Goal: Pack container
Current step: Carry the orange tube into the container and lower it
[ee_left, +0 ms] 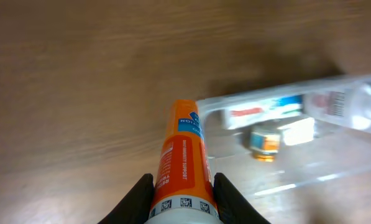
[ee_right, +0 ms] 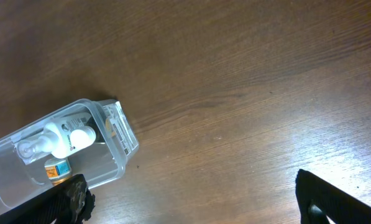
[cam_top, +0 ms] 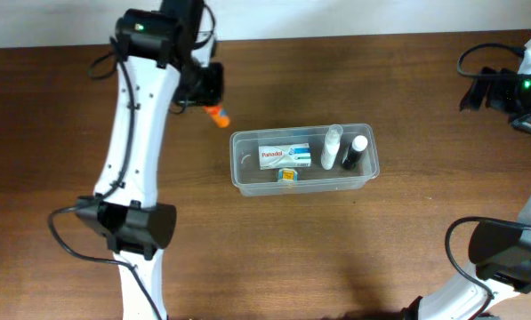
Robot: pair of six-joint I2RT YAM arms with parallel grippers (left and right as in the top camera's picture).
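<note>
The left end effector (ee_left: 183,186) is clamped tight on an orange tube (ee_left: 184,155), one dark finger (ee_left: 138,199) pressed against each side of its body. It grips near the tail end, so most of the tube sticks out ahead of the fingers. That looks deliberate to me, since the free end can go in first and the fingers can keep clear of the wall.

The container (ee_left: 322,162) sits just past the tube's nose and a little off to one side. It is a clear plastic tub lying flat on the brown counter (cam_top: 381,249), and the tube is not yet over its rim.

Inside the tub, the Panadol box (cam_top: 285,157) and a small amber jar (cam_top: 286,176) take the half nearer this end effector. A pale bottle (cam_top: 333,147) and a black bottle with a white cap (cam_top: 356,153) lie side by side in the far half. The bare strip along the near corner seems the likeliest place for the tube.

Well away on the other side of the tub, the right end effector (ee_right: 190,186) hangs above bare counter. Its fingers are spread wide and hold nothing. From there the container lies off toward one corner of its view, out of its reach for now. I take it to be parked so the left arm has room to work.
</note>
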